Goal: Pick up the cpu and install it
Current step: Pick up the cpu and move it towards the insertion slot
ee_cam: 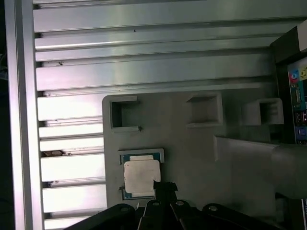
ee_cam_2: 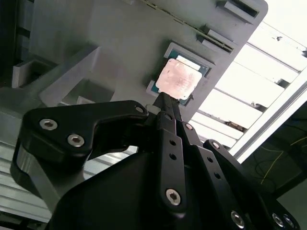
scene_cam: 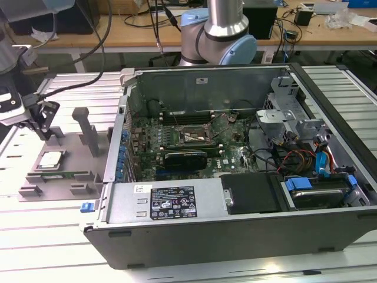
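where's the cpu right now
The cpu lies in its pocket on the grey fixture plate at the exterior view's left, beside the open computer case, with the hand close by it.

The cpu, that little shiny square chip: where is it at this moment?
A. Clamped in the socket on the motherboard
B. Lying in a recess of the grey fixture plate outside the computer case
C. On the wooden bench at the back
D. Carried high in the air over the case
B: the cpu lies flat in a recess of the grey fixture plate, to the exterior view's left of the open computer case.
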### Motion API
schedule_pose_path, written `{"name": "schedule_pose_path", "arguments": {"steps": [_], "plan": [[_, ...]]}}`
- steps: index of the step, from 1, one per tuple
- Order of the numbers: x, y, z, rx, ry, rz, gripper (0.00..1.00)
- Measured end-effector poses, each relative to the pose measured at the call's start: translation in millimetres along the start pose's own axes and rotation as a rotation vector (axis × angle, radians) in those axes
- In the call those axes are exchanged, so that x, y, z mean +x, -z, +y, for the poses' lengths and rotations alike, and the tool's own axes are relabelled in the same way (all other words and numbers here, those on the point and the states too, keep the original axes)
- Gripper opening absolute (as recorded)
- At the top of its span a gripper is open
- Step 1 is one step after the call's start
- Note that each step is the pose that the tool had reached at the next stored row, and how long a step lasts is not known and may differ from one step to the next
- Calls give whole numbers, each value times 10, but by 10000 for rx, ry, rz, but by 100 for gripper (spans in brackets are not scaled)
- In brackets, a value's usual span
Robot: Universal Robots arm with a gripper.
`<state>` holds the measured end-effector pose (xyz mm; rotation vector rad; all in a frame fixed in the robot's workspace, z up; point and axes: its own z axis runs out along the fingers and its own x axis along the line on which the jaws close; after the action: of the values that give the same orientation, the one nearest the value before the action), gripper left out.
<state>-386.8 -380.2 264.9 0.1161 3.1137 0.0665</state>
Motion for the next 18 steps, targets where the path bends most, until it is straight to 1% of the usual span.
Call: {"name": "schedule_pose_path", "arguments": {"steps": [3,6,11,14,18], "plan": [[24,-54,-6,1,1,2,11],[46,-156,-22,-1,0,0,11],[65,-241,-55,0,5,1,11],[103,-306,-66,0,6,0,11],[136,-363,-75,0,11,0,11]]}}
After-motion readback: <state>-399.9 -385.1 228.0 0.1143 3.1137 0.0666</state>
